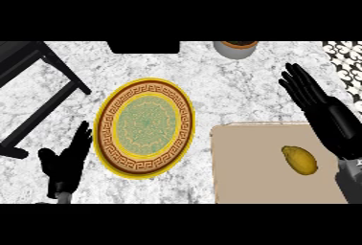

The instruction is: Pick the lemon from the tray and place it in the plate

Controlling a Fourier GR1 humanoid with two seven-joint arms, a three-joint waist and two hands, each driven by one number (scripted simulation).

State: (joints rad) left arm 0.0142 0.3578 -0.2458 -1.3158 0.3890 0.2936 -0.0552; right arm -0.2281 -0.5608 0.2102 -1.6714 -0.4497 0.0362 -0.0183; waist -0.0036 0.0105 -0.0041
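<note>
A yellow lemon [299, 159] lies on the beige tray [247, 167] at the lower right of the head view. To its left on the marble counter rests a round plate [145, 127] with a yellow rim, brown key-pattern band and green centre, nothing on it. My right hand [326, 115] hovers open just above and to the right of the lemon, fingers stretched toward the far side, not touching the fruit. My left hand [67, 165] rests open at the lower left beside the plate's rim.
A black frame-like stand [35, 91] crosses the far left of the counter. A grey pot [236, 48] sits at the far edge, and a dark block [143, 46] lies left of it. A patterned surface [345, 62] borders the far right.
</note>
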